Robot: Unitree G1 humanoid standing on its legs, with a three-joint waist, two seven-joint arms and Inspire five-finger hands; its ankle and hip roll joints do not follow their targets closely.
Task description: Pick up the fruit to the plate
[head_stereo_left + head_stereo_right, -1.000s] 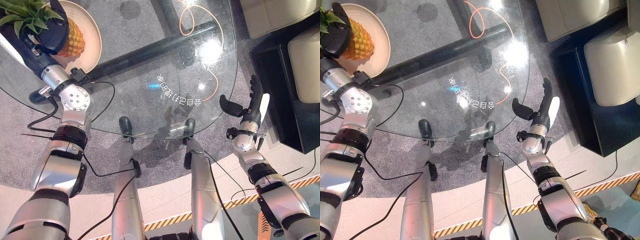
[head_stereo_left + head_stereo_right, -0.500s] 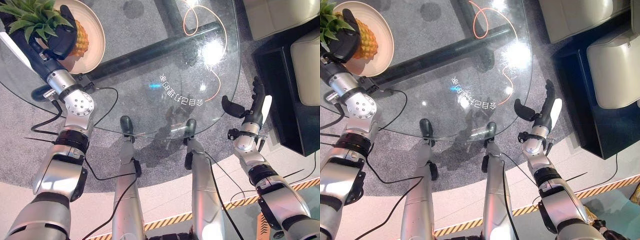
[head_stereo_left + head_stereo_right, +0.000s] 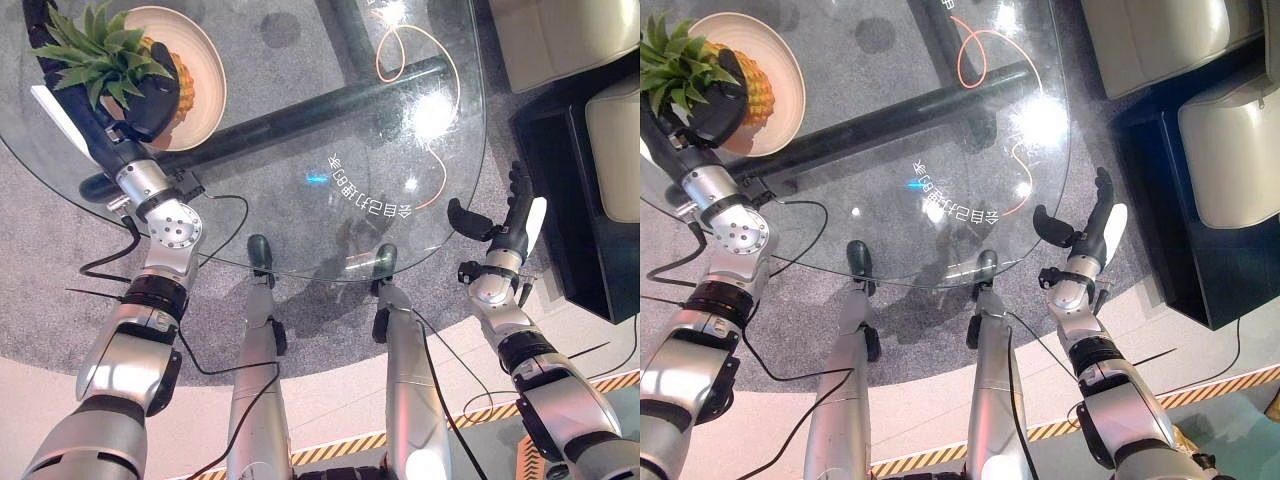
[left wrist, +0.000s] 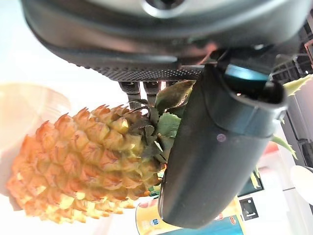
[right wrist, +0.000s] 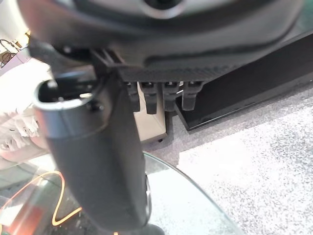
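Over plate — pineapple (left hand gripping).

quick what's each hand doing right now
Left hand: shut on the pineapple, over the plate.
Right hand: open, holding nothing, by the glass table edge.

Before me stands a round glass table, its top clear enough that I see straight through it. Under the glass a dark tube runs slantwise across, part of the table's frame. An orange line loops on the glass and trails down toward the right-hand edge. Bright glare from lights and mirrored characters show on the glass near its middle. The table stands on a grey carpet. Off past the right edge I see a black low cabinet and pale cushioned seats. A yellow-and-black striped strip crosses the floor nearest me.
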